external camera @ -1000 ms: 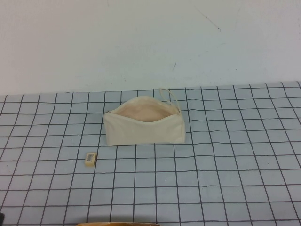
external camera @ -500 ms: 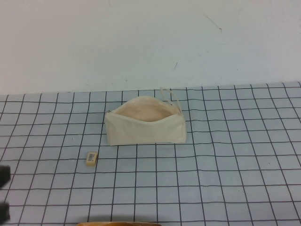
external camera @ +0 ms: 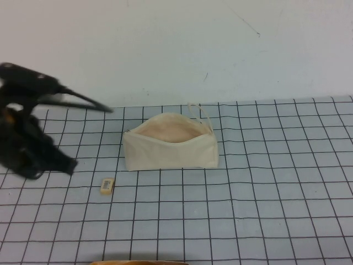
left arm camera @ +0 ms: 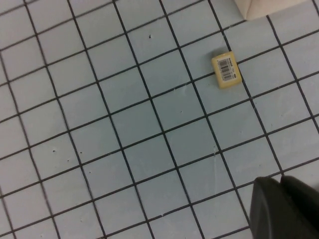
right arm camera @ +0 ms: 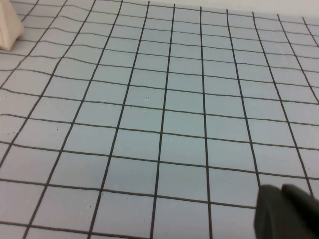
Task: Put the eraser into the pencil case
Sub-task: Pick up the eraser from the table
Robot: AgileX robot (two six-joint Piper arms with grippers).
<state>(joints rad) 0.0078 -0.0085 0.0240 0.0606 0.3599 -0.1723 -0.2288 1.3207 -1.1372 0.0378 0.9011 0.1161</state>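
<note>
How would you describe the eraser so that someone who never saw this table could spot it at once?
On the grid-lined table, find the cream pencil case near the middle. The eraser lies flat, nearer the robot and to its left, apart from the case. It is a small tan block with a white barcode label, just beyond the left gripper; the right gripper shows only in its own wrist view.

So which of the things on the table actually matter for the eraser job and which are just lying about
Part of the job:
- eraser
- pencil case, mouth open
- left pincer, above the table to the left of the eraser

Just there:
- grid mat
- right pincer, out of the high view
</note>
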